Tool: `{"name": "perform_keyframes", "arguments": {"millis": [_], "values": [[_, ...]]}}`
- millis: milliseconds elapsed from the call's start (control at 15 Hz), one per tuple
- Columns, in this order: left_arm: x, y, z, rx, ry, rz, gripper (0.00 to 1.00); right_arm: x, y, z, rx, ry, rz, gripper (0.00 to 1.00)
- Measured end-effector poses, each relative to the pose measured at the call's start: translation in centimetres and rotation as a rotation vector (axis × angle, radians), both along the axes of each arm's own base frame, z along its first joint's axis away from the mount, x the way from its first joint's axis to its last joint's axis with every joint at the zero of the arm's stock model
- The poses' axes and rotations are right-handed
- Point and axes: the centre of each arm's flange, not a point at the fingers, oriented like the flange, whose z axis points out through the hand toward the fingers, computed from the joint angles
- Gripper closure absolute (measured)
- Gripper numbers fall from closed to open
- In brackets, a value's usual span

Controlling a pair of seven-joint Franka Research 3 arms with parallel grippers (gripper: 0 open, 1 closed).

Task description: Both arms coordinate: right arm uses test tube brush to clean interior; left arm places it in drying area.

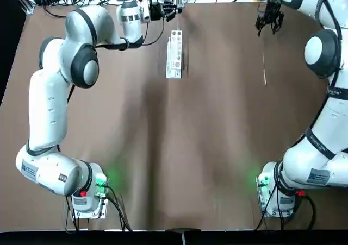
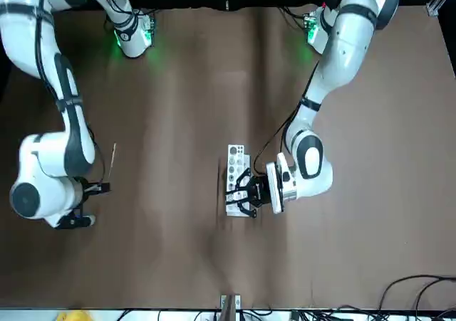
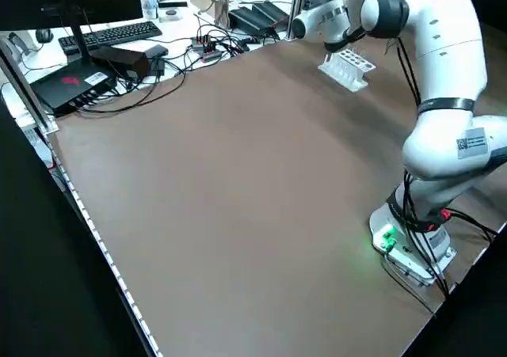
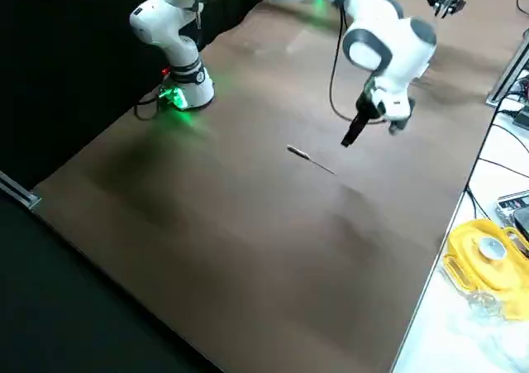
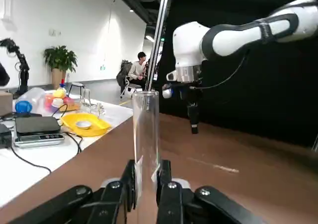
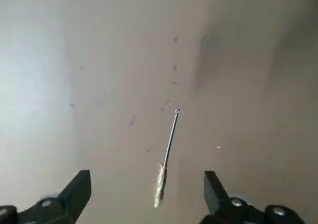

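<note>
The left gripper (image 5: 147, 184) is closed on a clear glass tube (image 5: 145, 134), which stands upright between its fingers; in the top view this gripper (image 1: 169, 10) sits at the far edge of the table (image 1: 217, 147), just beyond the end of the rack (image 1: 174, 54). The right gripper (image 6: 148, 196) is spread wide and holds nothing; it hangs above the brush (image 6: 167, 157), which lies flat on the table with its bristled end nearer the fingers. In the top view the brush (image 1: 264, 71) rests well apart from the rack, on the right arm's side. Risks, as judged: the brush is very thin and lies flush on the table, so a descent slightly off line could see the fingers close on nothing or flick it aside; a hard descent could drive the fingertips into the table. The tube is smooth glass held low on its length, so it could slip or tilt once the brush pushes into it. Feeding a thin stick into a narrow mouth also calls for close alignment of the two arms, and a miss could knock the tube or bend the brush. The left gripper works close to the rack and could nudge it. Count: one brush, one tube, one rack, two arms; the rack's holes appear empty in the front view (image 2: 236, 166).
</note>
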Motion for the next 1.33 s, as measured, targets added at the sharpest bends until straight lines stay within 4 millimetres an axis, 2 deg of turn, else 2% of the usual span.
{"name": "perform_keyframes", "arguments": {"millis": [133,333,400,533,733,1067,1200,1333], "values": [[-0.6,0.3,1.8,0.001,0.11,0.001,0.77,0.1,0.2,4.6,-0.001,-0.066,0.001,0.0],[-1.4,0.9,3.8,-0.005,0.329,0.023,0.77,-0.6,0.0,12.7,-0.009,-0.176,-0.004,0.0],[-1.6,1.5,5.3,-0.005,0.454,0.048,0.77,-1.8,0.0,17.9,-0.017,-0.234,-0.007,0.0],[-1.8,1.9,6.6,0.007,0.575,0.062,0.77,-3.1,0.4,21.9,-0.009,-0.276,-0.008,0.0],[-1.7,2.6,7.8,-0.007,0.773,0.094,0.77,-5.0,0.8,25.9,0.054,-0.3,-0.033,0.0],[-1.8,3.1,8.2,0.008,1.283,0.169,0.77,-8.6,-1.5,32.1,0.129,-0.343,-0.099,0.0],[-1.6,3.6,8.4,-0.018,1.465,0.209,0.77,-10.1,-0.9,33.7,0.132,-0.359,-0.093,0.0],[-1.4,4.1,8.7,-0.046,1.661,0.246,0.77,-11.4,0.2,34.1,0.127,-0.357,-0.08,0.0]]}}
